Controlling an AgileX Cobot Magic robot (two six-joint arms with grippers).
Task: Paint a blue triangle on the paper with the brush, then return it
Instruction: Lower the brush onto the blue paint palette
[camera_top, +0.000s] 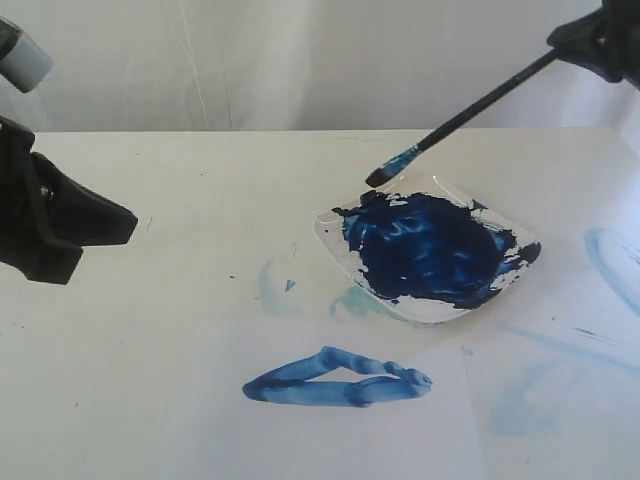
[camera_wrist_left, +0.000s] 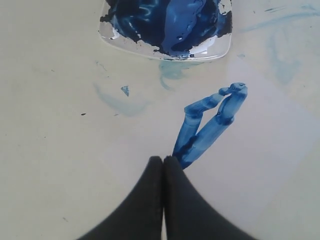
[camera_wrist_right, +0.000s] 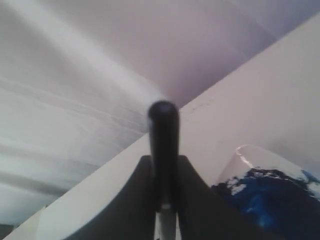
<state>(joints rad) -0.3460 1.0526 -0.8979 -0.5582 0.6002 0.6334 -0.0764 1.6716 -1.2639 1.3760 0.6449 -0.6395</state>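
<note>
The blue triangle (camera_top: 338, 378) lies painted on the white paper (camera_top: 150, 400) in front of the clear paint dish (camera_top: 428, 248); the left wrist view shows the blue triangle (camera_wrist_left: 210, 125) just beyond my fingers. My right gripper (camera_top: 600, 45) at the upper right is shut on the brush (camera_top: 470, 115), whose blue-stained tip hangs just above the dish's far rim. In the right wrist view the brush handle (camera_wrist_right: 163, 145) sits clamped between the jaws of the right gripper (camera_wrist_right: 163, 162). My left gripper (camera_top: 115, 225) hovers at the left, shut and empty; the left gripper (camera_wrist_left: 163, 161) has its jaws pressed together.
Dark navy paint fills the dish (camera_wrist_left: 167, 25). Faint pale-blue smears (camera_top: 275, 285) mark the table left of the dish and more smears (camera_top: 610, 260) show at the right edge. A white backdrop stands behind the table.
</note>
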